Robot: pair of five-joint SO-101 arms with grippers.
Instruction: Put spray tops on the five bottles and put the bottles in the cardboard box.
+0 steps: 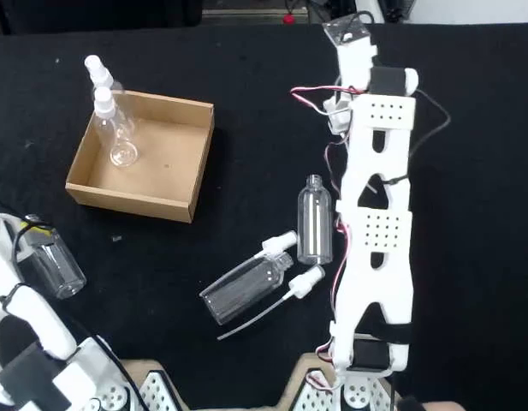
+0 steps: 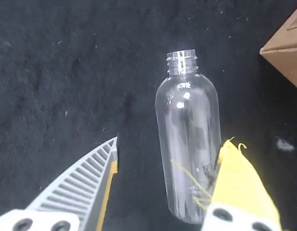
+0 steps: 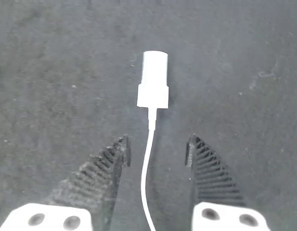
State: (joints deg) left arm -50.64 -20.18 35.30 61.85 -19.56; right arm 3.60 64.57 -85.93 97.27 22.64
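Box (image 1: 75, 167) holds perhaps two capped bottles (image 1: 116, 137); left gripper (image 2: 172, 144) gapes wide and right gripper (image 3: 158, 147) is part open.

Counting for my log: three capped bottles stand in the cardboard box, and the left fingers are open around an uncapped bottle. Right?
Not three: the high view shows two capped bottles standing in the cardboard box. The left fingers are indeed open around an uncapped bottle.

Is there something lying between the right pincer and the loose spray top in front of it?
Nothing visible. The spray top lies on the black cloth just ahead of the open right pincer, and its thin tube runs back between the two fingers.
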